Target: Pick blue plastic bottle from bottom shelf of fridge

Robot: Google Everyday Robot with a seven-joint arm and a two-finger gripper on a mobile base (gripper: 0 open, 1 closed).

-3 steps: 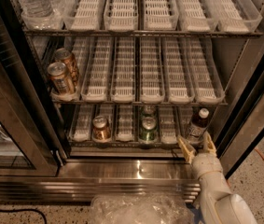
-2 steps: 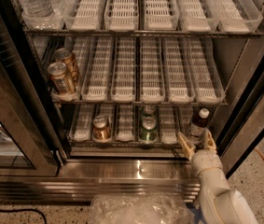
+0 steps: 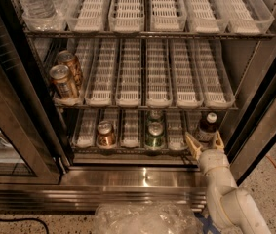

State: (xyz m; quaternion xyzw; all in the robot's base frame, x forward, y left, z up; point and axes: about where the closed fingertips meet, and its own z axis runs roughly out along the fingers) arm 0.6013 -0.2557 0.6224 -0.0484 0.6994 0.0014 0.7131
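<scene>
Three wire racks show inside the fridge [image 3: 128, 177], with the glass door [image 3: 30, 91] swung open on the left. The blue plastic bottle [image 3: 207, 129] stands upright at the far right end of the bottom shelf [image 3: 128, 150], white cap up, close to the front edge.

The gripper [image 3: 204, 136] sits at that same spot, at the shelf's front edge above the steel sill. Its fingers [image 3: 192, 144] are spread, one on each side of the bottle's lower body. I can't tell if either one touches it. The arm [image 3: 225, 194] comes up from the lower right.

On the same shelf, a green can [image 3: 154, 135] stands a few lanes left of the bottle with another can right behind it. A copper can [image 3: 106, 134] stands further left. The middle rack has two cans [image 3: 63, 81] in its leftmost lane, and the top rack has clear water bottles [image 3: 35, 1] at its left end. Crinkled clear plastic [image 3: 147, 218] lies at the bottom edge, in front of the sill.
</scene>
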